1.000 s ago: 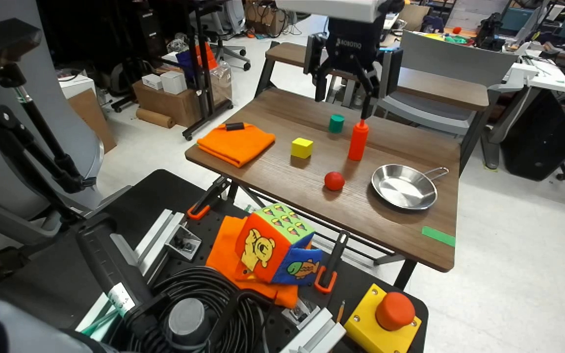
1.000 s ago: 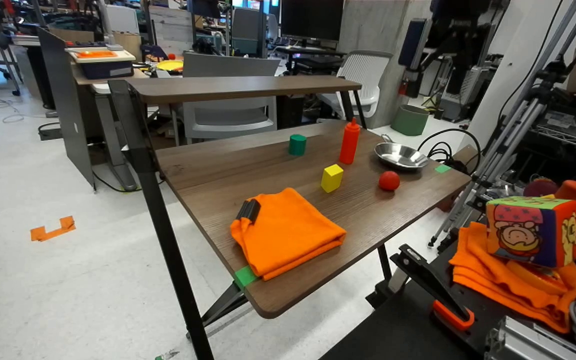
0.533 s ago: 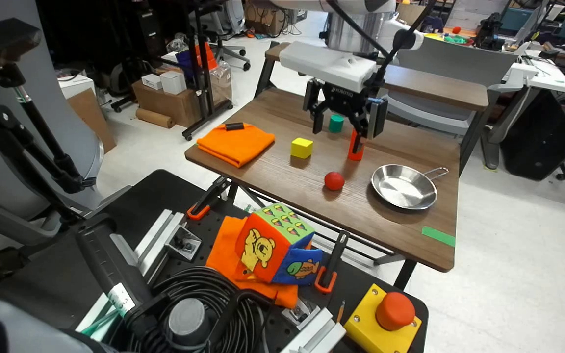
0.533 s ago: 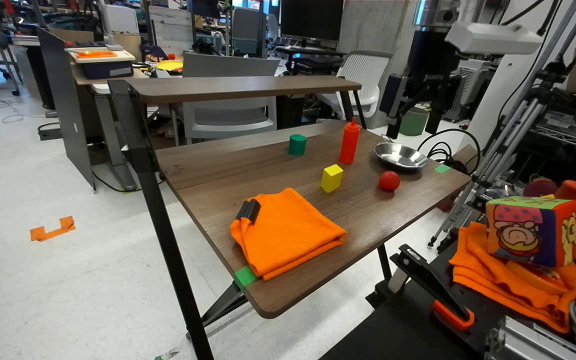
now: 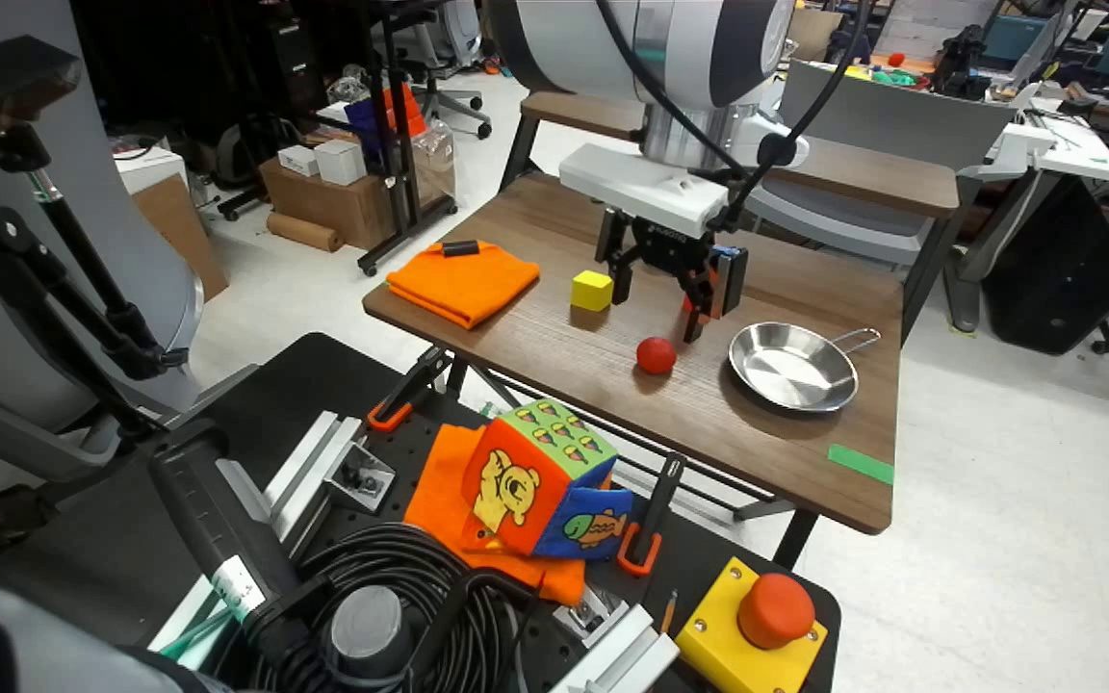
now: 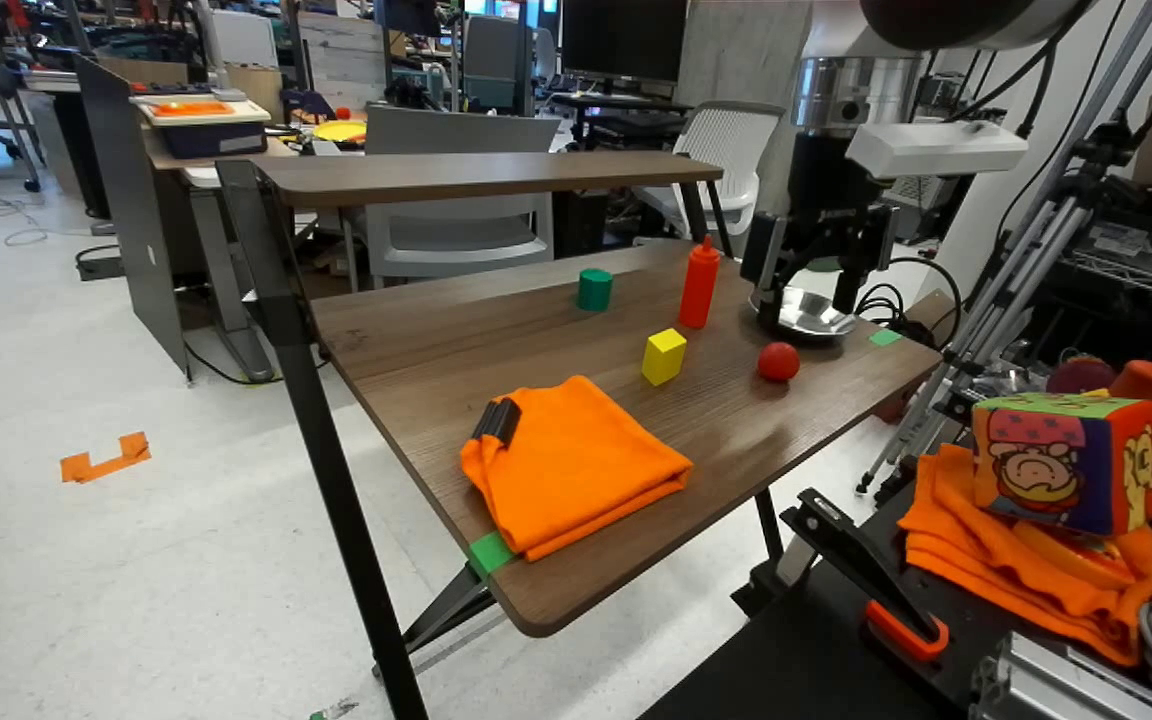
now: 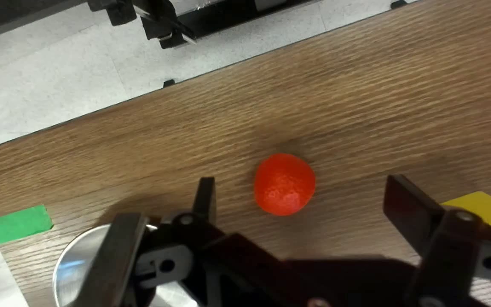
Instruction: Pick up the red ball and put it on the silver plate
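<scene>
The red ball (image 5: 656, 355) rests on the wooden table, and it also shows in an exterior view (image 6: 778, 362) and in the wrist view (image 7: 284, 184). The silver plate (image 5: 793, 366) is a shallow shiny pan with a handle, beside the ball. It also shows behind my fingers in an exterior view (image 6: 814, 318) and partly hidden by a finger in the wrist view (image 7: 73, 268). My gripper (image 5: 657, 310) is open and empty, above the table near the ball. In the wrist view the ball lies between the lines of the two fingertips (image 7: 301, 185), closer to the left one, touching neither.
A yellow block (image 5: 592, 291) stands near a finger. A red bottle (image 6: 699, 285) stands behind, partly hidden by the gripper in an exterior view. A green cylinder (image 6: 594, 290) and a folded orange cloth (image 6: 576, 470) are on the table. The table's front edge is near the ball.
The arm has come down from high above the table, and the open gripper is now much lower and closer to the ball. The ball and plate have not moved.
</scene>
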Robot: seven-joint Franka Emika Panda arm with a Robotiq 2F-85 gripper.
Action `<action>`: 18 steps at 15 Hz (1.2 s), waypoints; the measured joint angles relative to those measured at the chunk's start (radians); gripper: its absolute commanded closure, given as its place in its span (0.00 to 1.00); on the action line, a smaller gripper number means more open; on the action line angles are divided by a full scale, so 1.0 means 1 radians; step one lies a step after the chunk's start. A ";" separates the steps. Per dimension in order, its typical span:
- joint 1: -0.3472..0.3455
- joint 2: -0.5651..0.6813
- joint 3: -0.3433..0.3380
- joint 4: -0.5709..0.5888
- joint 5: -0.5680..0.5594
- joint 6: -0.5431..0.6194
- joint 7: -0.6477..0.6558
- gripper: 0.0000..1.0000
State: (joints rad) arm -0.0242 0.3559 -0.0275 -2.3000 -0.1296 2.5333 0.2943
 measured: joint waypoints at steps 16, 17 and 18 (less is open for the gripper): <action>0.033 0.254 -0.021 0.234 0.047 -0.078 -0.005 0.71; 0.034 0.254 -0.021 0.241 0.056 -0.088 -0.006 0.79; 0.033 0.254 -0.022 0.248 0.063 -0.098 -0.006 0.79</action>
State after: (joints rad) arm 0.0091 0.6095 -0.0497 -2.0520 -0.0664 2.4355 0.2884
